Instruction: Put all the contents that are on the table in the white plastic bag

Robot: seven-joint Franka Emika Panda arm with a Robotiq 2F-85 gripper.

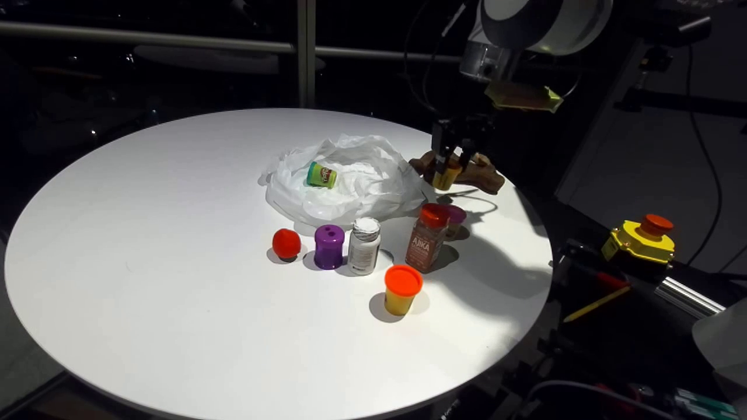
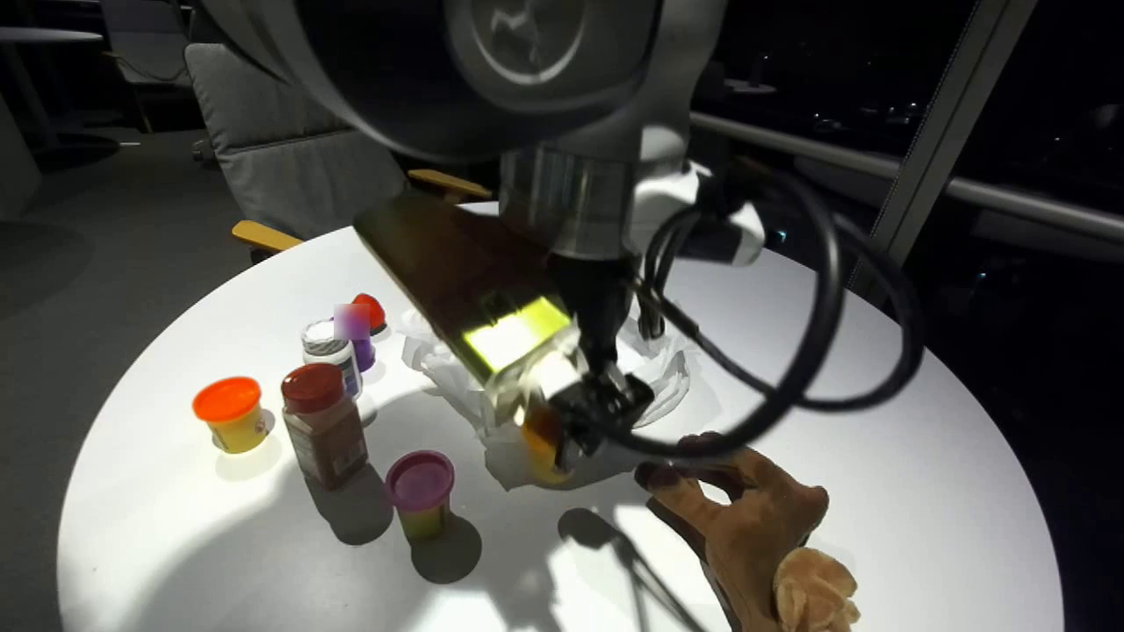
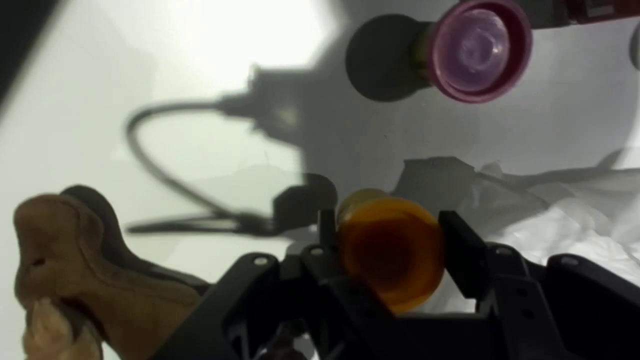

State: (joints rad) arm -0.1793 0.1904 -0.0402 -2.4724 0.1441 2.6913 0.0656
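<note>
In the upper middle, the plastic bag (image 1: 376, 184) held one Play-Doh tub (image 1: 321, 175). The gripper (image 3: 390, 232) pinched an orange-lidded tub (image 3: 392, 255); the red ball (image 1: 286, 244) and others waited outside.

Thin crinkly plas. bag (image 1: 373, 195), smooth low-sheen tbl (image 1: 175, 262), soft cloth-like brn piece (image 2: 755, 527), glossy plas. purple ctnr (image 1: 329, 249)
</note>
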